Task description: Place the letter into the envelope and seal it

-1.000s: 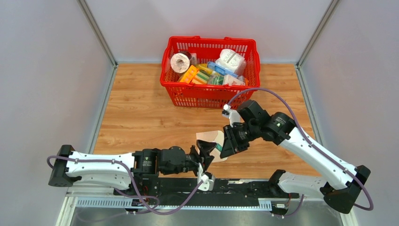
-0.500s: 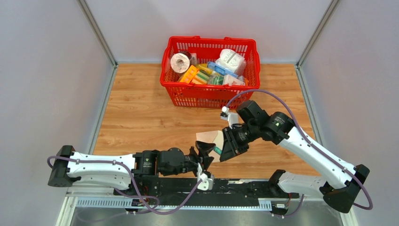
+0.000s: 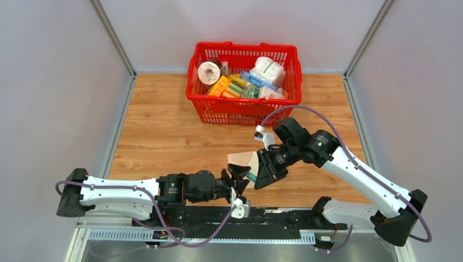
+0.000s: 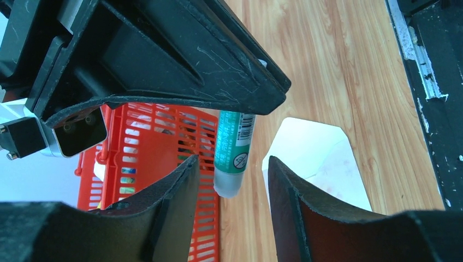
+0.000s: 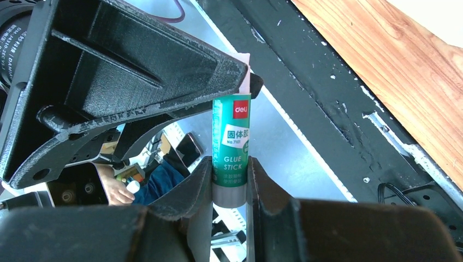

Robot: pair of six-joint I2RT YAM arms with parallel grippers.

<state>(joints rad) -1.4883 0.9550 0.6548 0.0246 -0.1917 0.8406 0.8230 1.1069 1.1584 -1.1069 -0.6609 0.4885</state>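
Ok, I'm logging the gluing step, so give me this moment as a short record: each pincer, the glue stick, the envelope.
right pincer: shut on the glue stick, gripping its grey end
left pincer: open, one finger on each side of the stick's free end, not touching it
envelope: lying on the table, partly hidden by both pincers
letter: cannot be told apart here
basket: red, at the far side, full of goods

Green-and-white glue stick (image 5: 231, 143) with grey end, red lattice basket (image 3: 243, 112), tan envelope (image 3: 241, 159), light wood-grain table (image 3: 164, 131)
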